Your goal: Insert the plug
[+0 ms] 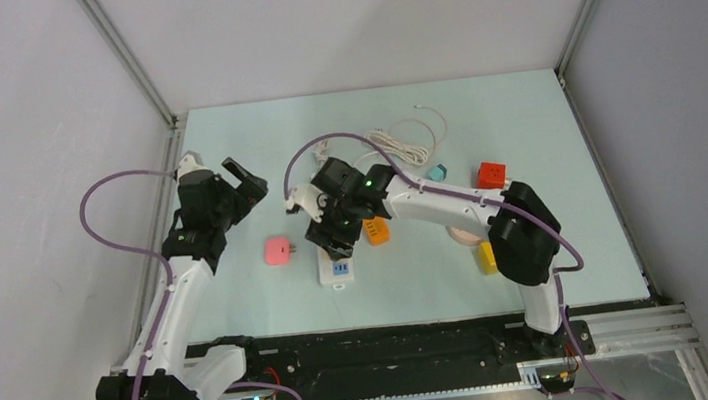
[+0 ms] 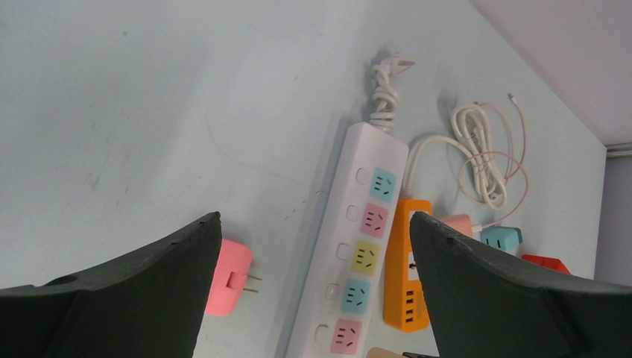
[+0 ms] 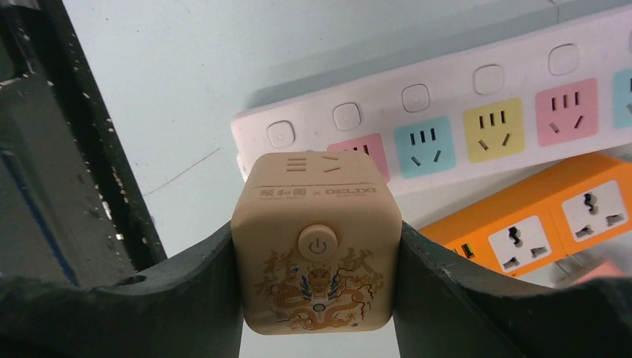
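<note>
My right gripper (image 3: 317,287) is shut on a beige cube plug (image 3: 317,239) with a gold dragon print and a power button. It holds the cube over the end of the white power strip (image 3: 447,123), which has several coloured sockets. In the top view the right gripper (image 1: 333,227) is above the strip (image 1: 336,267). My left gripper (image 1: 246,184) is open and empty, raised left of the strip. In the left wrist view its fingers (image 2: 134,291) frame the strip (image 2: 361,246) and a pink plug (image 2: 227,277) lying on the table.
An orange multi-socket adapter (image 2: 408,265) lies beside the strip. A coiled white cable (image 1: 409,141), a teal plug (image 1: 437,171), a red cube (image 1: 491,175), a yellow block (image 1: 486,257) and the pink plug (image 1: 278,251) lie on the pale blue table (image 1: 540,279).
</note>
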Robot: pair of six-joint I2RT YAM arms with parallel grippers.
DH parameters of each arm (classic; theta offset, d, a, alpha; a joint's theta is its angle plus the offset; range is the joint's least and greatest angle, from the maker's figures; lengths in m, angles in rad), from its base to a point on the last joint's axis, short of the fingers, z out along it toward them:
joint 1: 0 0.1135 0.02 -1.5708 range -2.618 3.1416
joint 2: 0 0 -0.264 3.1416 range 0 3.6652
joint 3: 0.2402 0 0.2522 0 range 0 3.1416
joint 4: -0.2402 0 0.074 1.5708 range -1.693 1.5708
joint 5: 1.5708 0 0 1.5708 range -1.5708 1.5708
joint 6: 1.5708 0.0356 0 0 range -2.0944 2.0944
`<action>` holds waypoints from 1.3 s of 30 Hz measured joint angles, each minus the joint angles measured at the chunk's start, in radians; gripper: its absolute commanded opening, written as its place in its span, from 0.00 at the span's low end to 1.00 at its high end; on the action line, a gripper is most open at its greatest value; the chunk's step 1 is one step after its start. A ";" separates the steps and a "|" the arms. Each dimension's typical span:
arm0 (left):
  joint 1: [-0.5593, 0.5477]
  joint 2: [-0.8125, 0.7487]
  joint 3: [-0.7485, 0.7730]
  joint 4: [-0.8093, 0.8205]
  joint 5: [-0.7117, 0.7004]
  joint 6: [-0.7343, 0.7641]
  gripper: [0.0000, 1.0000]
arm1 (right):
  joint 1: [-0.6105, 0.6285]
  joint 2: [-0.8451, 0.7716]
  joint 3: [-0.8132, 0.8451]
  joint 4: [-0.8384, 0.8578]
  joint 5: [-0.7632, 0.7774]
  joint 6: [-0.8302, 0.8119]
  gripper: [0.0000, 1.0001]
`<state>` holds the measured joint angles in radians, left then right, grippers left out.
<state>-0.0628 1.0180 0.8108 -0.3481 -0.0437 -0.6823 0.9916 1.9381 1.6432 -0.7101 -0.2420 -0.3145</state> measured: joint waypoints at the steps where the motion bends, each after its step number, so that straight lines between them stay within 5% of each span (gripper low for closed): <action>1: 0.011 0.000 -0.003 -0.006 0.005 -0.002 1.00 | 0.009 0.001 -0.001 -0.002 0.019 -0.017 0.00; 11: 0.040 0.028 -0.004 -0.011 0.041 -0.018 1.00 | 0.030 0.106 0.084 -0.043 0.130 -0.119 0.00; 30: 0.103 0.051 -0.004 -0.021 0.076 -0.026 1.00 | -0.016 0.119 0.098 -0.076 0.023 -0.185 0.00; 39: 0.117 0.063 -0.004 -0.022 0.110 -0.026 1.00 | -0.017 0.102 0.039 0.035 -0.003 -0.188 0.00</action>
<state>0.0544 1.0809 0.8066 -0.3698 0.0662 -0.7082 0.9749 2.0399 1.6821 -0.6750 -0.2451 -0.5026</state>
